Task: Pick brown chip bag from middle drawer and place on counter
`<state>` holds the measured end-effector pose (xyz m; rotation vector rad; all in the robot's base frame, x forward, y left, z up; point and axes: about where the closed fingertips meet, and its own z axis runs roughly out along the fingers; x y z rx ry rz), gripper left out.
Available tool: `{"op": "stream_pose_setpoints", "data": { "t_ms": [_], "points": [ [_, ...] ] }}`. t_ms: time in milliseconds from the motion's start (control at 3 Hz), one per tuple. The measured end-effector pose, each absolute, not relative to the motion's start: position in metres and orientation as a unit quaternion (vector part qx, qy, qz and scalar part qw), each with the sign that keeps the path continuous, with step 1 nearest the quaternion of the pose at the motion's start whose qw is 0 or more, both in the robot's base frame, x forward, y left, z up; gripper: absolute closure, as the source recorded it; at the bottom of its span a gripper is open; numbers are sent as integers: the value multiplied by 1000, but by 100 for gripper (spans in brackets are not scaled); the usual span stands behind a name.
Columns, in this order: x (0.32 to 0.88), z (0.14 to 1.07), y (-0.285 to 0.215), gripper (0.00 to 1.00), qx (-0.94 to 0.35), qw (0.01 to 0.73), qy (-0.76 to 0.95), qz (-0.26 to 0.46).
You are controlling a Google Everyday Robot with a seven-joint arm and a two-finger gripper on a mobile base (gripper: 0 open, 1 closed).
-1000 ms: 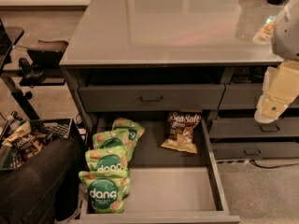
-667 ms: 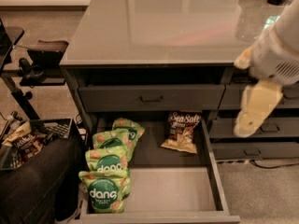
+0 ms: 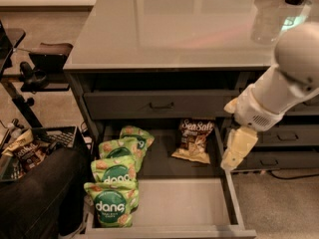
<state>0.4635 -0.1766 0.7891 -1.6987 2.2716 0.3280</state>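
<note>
Camera view looks down at a grey cabinet with a wide shiny worktop on it. Under the worktop, a closed drawer front has a small dark handle. Below this one, the middle drawer is pulled out far, and its pale floor and tall dark sides are visible.

The brown chip bag lies flat on the floor of this drawer, in the back part and more to the right side, near the right wall. White letters "Sea Salt" are on its front. Nothing touches it. At the left side of the same drawer, several green bags with the word "dang" lie in a row from the front to the back, partly one over another. Between the green bags and the brown bag there is bare floor.

The white arm comes in from the right edge. The tool is pale cream and points down. It hangs over the right wall of the open drawer, just beside the brown bag, on its right, and apart from it. It holds nothing. The tool is spread apart.

More closed drawers are behind the arm. A black crate stands at the left.
</note>
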Motion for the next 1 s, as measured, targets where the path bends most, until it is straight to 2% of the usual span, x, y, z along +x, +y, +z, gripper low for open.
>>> {"op": "stream_pose_setpoints", "data": {
  "t_ms": [333, 1000],
  "points": [
    [478, 751, -177, 0, -591, 144, 784, 125],
    [479, 735, -172, 0, -580, 161, 785, 149]
  ]
}}
